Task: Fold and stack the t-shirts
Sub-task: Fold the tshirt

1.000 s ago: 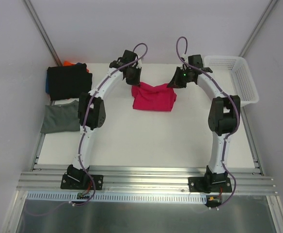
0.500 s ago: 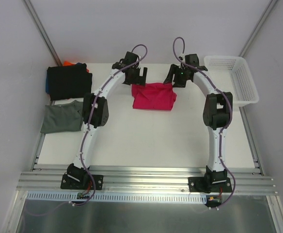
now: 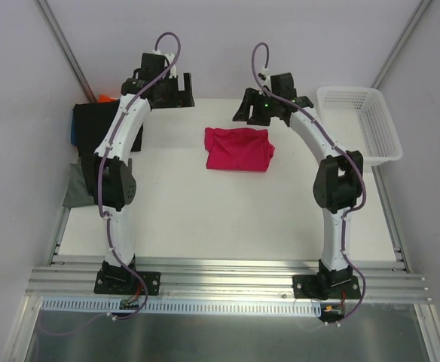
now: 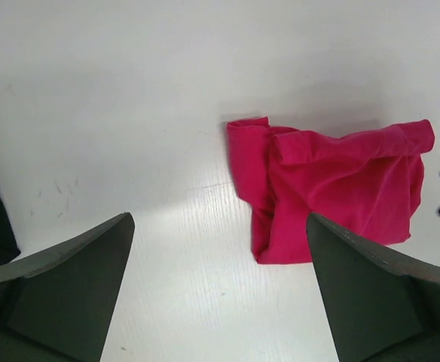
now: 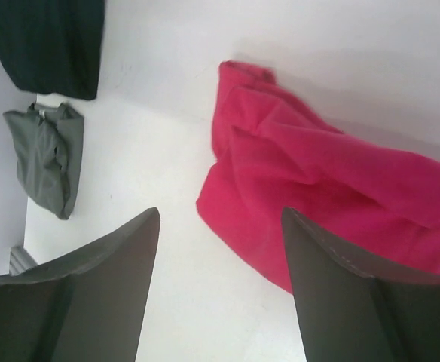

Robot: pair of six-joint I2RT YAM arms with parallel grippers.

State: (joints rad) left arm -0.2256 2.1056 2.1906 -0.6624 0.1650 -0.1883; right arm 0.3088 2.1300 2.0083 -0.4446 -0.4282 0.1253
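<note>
the crimson-pink t-shirt lies roughly folded on the bench, touching neither arm. the left fingers stand wide apart, empty. the right fingers are apart too, holding nothing. the black t-shirt and grey-green t-shirt lie at the left edge, the latter perhaps loosely folded.

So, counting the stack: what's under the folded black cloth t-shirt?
Under the folded black t-shirt, an orange cloth edge peeks out behind and a blue cloth edge at its left; the rest of both is covered.
</note>
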